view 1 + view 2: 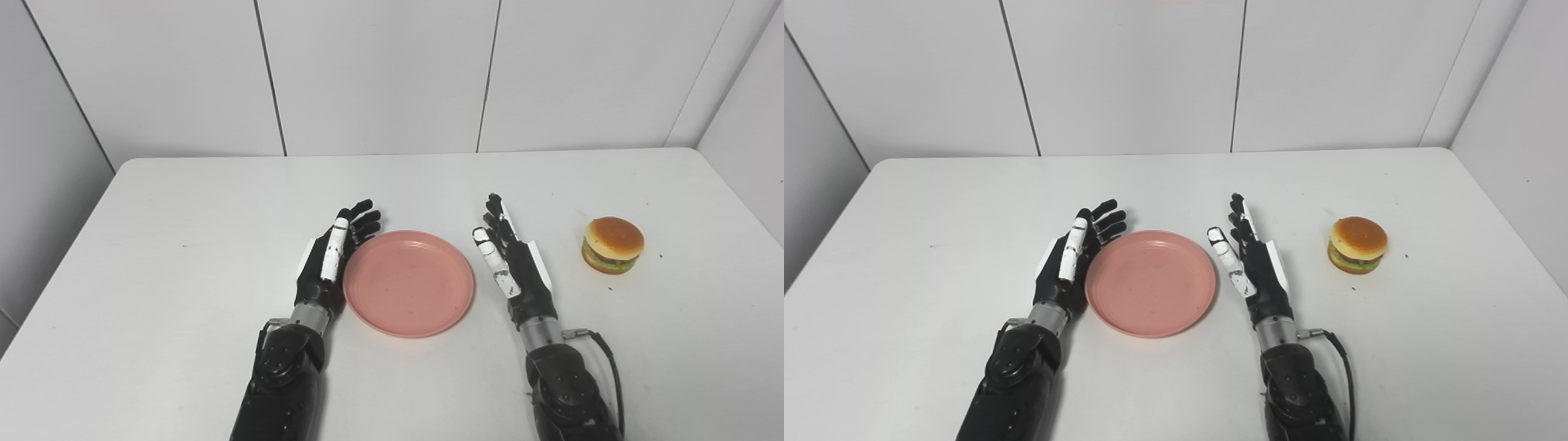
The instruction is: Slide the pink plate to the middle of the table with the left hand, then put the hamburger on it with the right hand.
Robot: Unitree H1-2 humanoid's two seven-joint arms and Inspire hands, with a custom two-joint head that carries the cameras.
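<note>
The pink plate (409, 283) lies flat and empty on the white table (184, 245), near the middle and toward the front. My left hand (334, 254) stands open on edge against the plate's left rim, fingers straight and pointing away from me. My right hand (511, 260) is open too, a short gap to the right of the plate, holding nothing. The hamburger (612, 245), a tan bun with green and brown layers, sits upright on the table well right of my right hand, untouched.
White wall panels (380, 73) close off the table's far edge and both sides. The table's right edge runs to the right of the hamburger. A black cable (609, 361) loops off my right wrist.
</note>
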